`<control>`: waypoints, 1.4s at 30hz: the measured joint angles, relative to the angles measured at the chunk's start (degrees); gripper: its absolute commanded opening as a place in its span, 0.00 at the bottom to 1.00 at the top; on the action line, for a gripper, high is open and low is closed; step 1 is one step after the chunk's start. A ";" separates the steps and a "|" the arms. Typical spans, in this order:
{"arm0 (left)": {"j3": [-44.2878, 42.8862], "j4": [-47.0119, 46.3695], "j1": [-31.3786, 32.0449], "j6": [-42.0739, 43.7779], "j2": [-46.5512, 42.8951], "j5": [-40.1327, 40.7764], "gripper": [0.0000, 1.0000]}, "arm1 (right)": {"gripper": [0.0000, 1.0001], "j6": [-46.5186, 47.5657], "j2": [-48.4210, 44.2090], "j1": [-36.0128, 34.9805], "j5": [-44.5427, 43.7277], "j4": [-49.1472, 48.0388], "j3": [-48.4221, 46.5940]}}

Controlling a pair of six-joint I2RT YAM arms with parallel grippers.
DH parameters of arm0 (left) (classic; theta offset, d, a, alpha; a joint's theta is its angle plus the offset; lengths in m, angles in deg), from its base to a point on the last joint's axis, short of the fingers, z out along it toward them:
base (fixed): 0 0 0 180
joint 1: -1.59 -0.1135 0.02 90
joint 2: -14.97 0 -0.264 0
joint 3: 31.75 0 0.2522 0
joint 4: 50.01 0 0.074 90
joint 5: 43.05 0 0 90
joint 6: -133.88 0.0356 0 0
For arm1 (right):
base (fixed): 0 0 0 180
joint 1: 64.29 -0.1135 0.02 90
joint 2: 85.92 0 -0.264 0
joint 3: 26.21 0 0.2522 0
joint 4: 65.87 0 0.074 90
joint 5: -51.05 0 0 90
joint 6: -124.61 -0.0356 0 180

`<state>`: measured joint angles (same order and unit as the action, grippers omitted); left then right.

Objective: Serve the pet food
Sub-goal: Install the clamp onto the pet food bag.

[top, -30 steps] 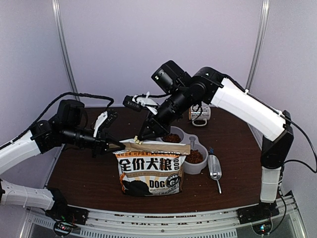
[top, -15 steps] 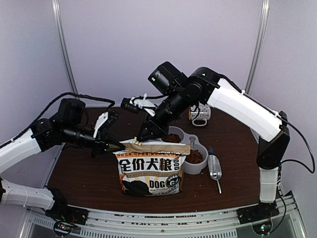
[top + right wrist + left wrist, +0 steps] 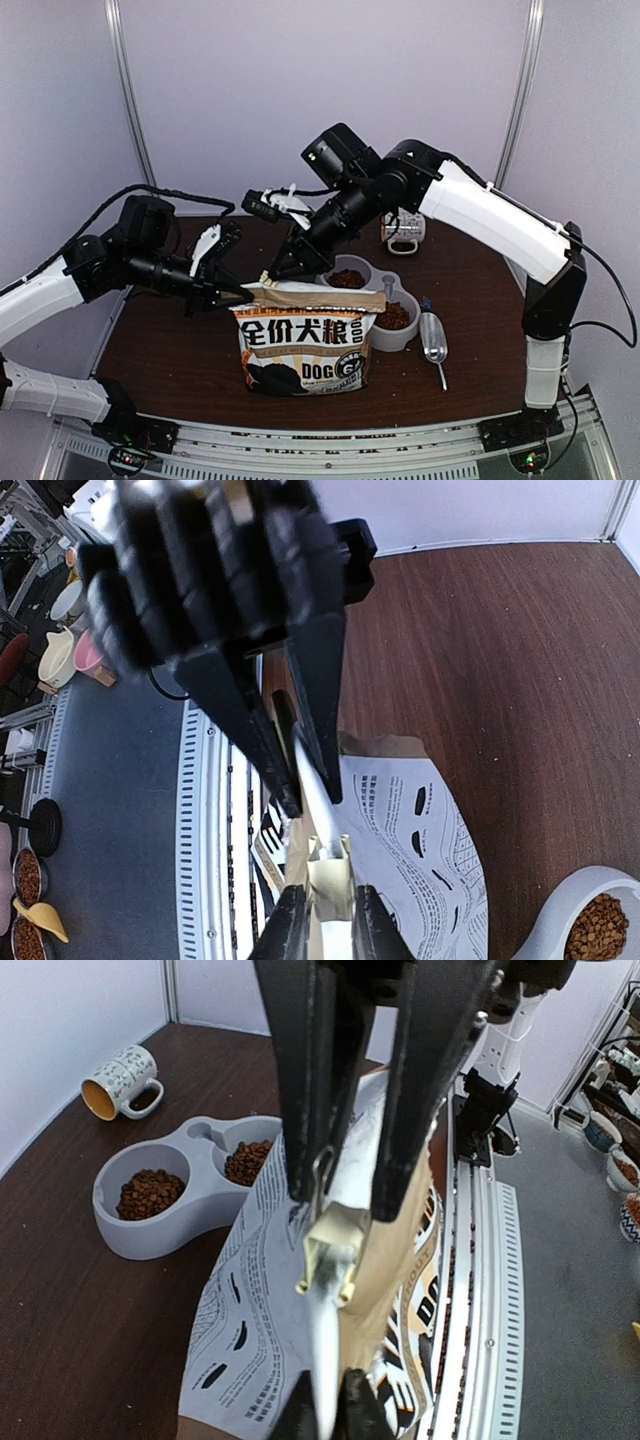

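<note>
Pet food (image 3: 347, 279) in bowl (image 3: 402, 341), left tool (image 3: 240, 294) pinching bag top, right tool (image 3: 271, 274) holding yellow clip there, contents hidden

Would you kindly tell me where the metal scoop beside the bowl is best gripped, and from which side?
Grip the scoop by its thin handle, coming down from above. It lies flat on the table right of the grey double bowl, handle pointing to the near edge and free of neighbours; its wide end looks too broad to pinch.

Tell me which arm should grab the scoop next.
Right, probably. The scoop lies right of the double bowl, on the right arm's side; the left gripper is across the bag, pinching its top edge.
</note>
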<state>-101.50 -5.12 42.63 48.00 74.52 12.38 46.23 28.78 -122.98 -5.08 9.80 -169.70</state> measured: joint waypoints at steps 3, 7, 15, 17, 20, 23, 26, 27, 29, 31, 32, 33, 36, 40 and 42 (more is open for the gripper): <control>0.76 -1.88 0.31 -2.08 -1.64 1.73 0.32 | 0.00 -0.24 -1.16 0.52 1.07 -1.86 2.38; 2.86 -5.07 0.33 -5.20 -4.50 5.05 0.33 | 0.00 -0.76 -2.78 0.68 1.90 -4.13 5.03; 8.79 -9.07 0.33 -10.95 -8.44 9.75 0.40 | 0.00 -1.95 -3.17 0.79 2.93 -7.93 5.25; 9.16 -9.40 0.33 -11.78 -8.68 10.16 0.33 | 0.00 -2.38 -3.17 0.81 3.45 -8.55 5.25; 9.40 -9.94 0.35 -12.72 -8.76 10.12 0.08 | 0.00 -2.99 -3.15 0.81 3.91 -9.62 5.25; 9.40 -10.16 0.52 -12.63 -8.76 9.11 0.00 | 0.00 -3.06 -2.69 0.81 4.44 -9.86 4.79; 9.40 -10.16 0.57 -12.15 -8.72 7.52 0.00 | 0.00 -3.02 -1.42 0.79 4.94 -9.94 3.96; 9.40 -10.16 0.55 -11.76 -8.72 6.91 0.00 | 0.00 -3.02 -1.05 0.74 4.96 -9.92 3.85; 9.35 -10.05 0.52 -10.69 -8.66 5.68 0.00 | 0.00 -2.97 -0.39 0.74 5.03 -9.90 3.67; 8.76 -9.49 0.35 -9.38 -8.26 4.72 0.00 | 0.00 -2.93 0.22 0.74 5.20 -9.88 3.54; 8.15 -8.74 0.31 -8.59 -7.82 4.37 0.00 | 0.00 -2.86 0.44 0.74 5.40 -9.84 3.48; 7.37 -7.82 0.26 -7.74 -7.26 4.00 0.00 | 0.00 -2.80 0.79 0.74 5.79 -9.75 3.26; 4.94 -5.18 0.20 -4.96 -5.38 2.99 0.00 | 0.00 -2.67 1.55 0.74 6.64 -9.44 2.60; 2.93 -2.67 0.04 -2.40 -3.93 2.16 0.00 | 0.00 -1.46 2.47 0.74 7.82 -8.04 1.25; 2.47 -1.90 0.04 -1.40 -3.65 2.08 0.00 | 0.00 -0.81 3.15 0.74 8.44 -6.97 0.13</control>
<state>-99.03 -7.02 42.67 46.60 70.87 14.46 45.42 31.92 -122.24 3.36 2.82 -169.57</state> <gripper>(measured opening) 0.030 0.141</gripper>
